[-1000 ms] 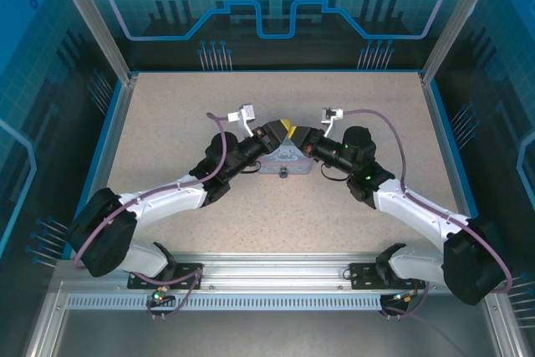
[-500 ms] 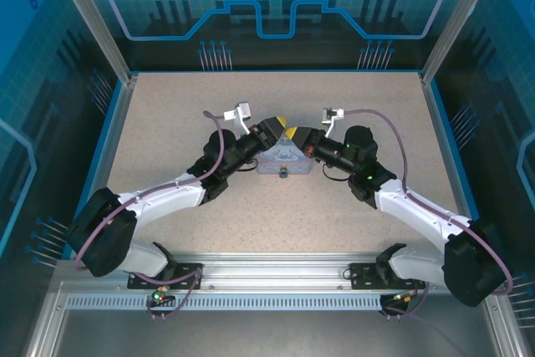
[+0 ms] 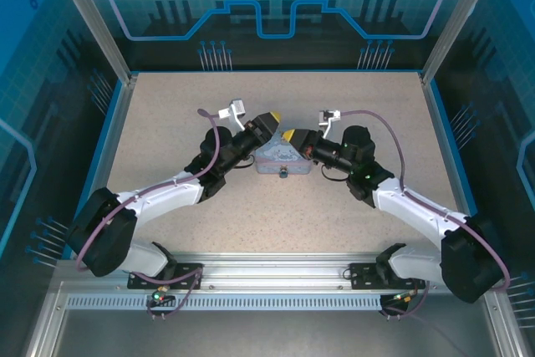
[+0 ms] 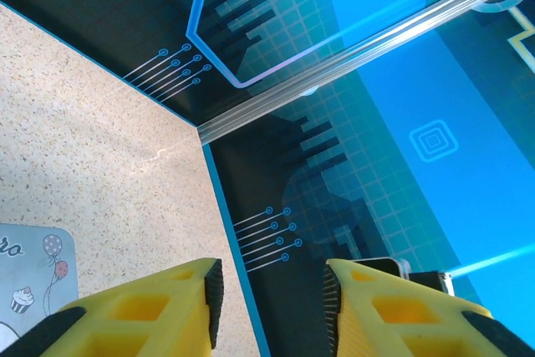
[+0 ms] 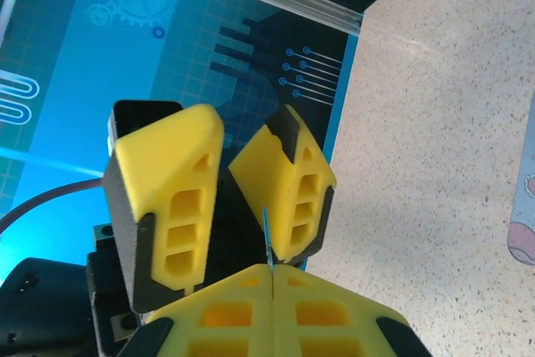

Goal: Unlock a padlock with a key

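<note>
Two arms flank the tin — left gripper agape, right gripper pinching the key.

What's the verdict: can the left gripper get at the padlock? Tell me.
Probably yes. The left gripper is open, and the padlock lies uncovered at the tin's near edge, clear of the right gripper.

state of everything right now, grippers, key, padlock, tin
left gripper: open, empty
key: pinched edge-on, thin tip sticking out
right gripper: shut on the key
tin: lying flat
padlock: at the tin's near edge, untouched, too small to tell if locked
</note>
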Controlling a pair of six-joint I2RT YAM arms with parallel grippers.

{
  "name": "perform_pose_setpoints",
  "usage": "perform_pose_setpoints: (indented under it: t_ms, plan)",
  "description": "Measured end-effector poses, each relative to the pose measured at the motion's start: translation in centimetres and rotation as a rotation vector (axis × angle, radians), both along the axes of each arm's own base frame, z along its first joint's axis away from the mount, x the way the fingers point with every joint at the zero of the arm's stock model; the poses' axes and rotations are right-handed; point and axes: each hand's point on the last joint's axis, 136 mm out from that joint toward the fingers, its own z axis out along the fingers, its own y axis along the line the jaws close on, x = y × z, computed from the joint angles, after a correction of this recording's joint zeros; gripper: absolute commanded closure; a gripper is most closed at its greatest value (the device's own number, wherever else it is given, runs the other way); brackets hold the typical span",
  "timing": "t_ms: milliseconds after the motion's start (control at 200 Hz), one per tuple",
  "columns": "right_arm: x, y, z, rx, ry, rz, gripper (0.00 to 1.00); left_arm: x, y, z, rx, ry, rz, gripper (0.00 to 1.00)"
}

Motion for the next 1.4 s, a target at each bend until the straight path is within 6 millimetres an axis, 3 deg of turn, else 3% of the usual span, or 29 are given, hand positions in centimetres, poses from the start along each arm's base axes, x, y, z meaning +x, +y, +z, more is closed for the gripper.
perform_pose_setpoints:
  t_ms: [955,1316,1401]
  plan:
    - [0.1,0.4,-0.4,0.011,0.016,0.016,1.00,-0.3,-0.2,-0.9,0.003,0.023,-0.046,0.64]
    - [0.3,0.5,-0.7,0.010,0.024,0.016,1.00,-0.4,-0.7,-1.6,-0.001,0.045,-0.072,0.83]
    - [0.3,0.5,-0.7,0.010,0.025,0.016,1.00,-0.4,-0.7,-1.5,-0.007,0.047,-0.073,0.93]
